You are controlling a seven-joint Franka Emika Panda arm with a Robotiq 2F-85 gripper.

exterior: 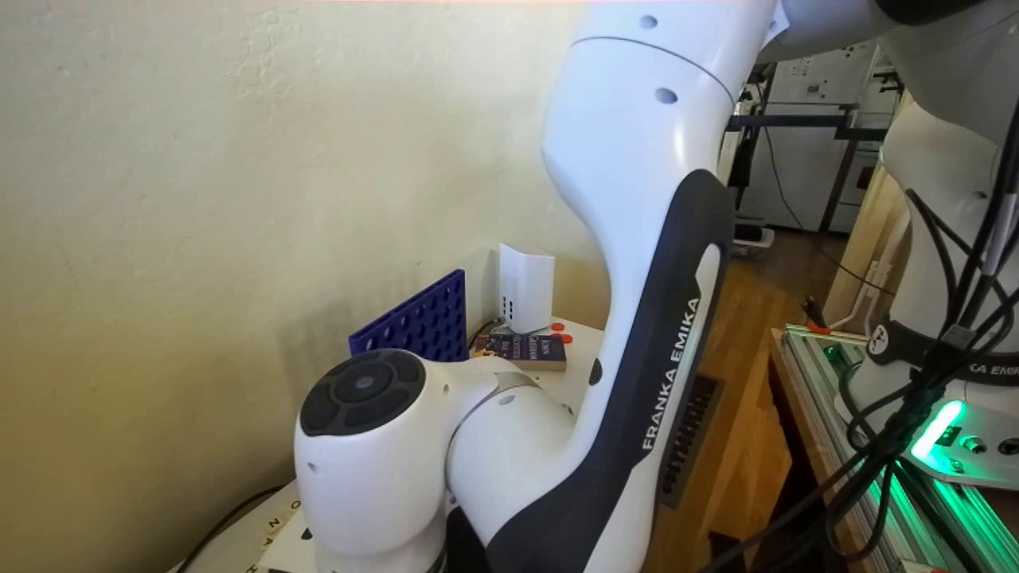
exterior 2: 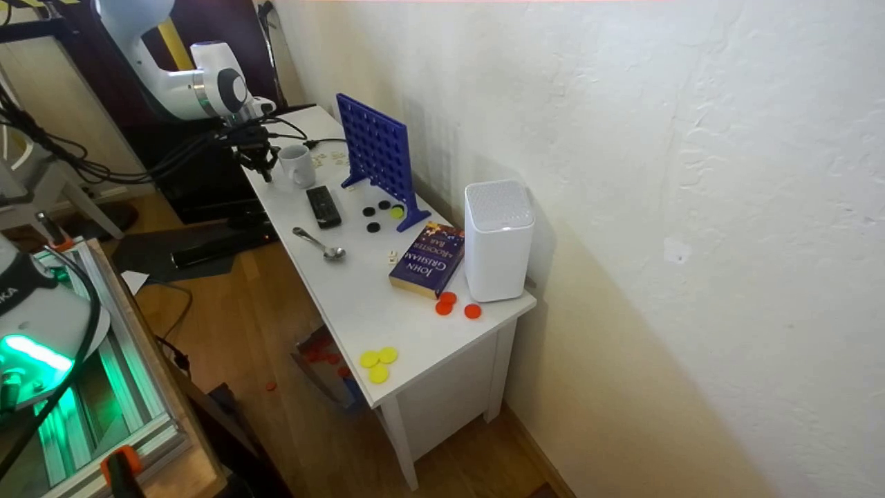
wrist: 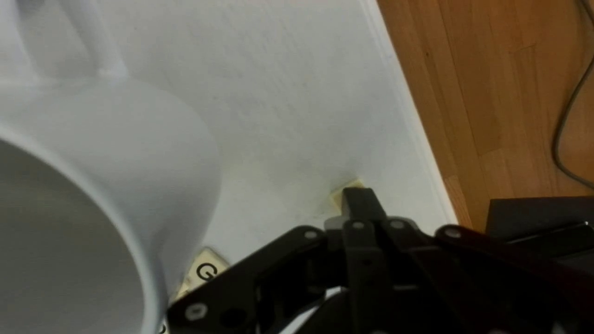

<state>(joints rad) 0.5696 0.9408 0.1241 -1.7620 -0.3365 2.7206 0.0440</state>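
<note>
In the wrist view, got the gripper (wrist: 360,198) pinched together, apparently on nothing; partly hiding a pale tile (wrist: 341,193) (can't tell touching from hovering), near the edge of the table (wrist: 297,116) and apart from the mug (wrist: 169,139); probably at the line-up-or-nudge step with that tile; would call for a small, gentle move next, clear of the mug; in an exterior view, can spot the gripper low beside the mug, near a black remote (exterior 2: 323,207); in an exterior view, mostly just arm (exterior: 653,199), no gripper visible.

closed gripper (wrist: 359,199) over tile (wrist: 338,196) (partly hidden), white mug (wrist: 144,171) nearby
</note>
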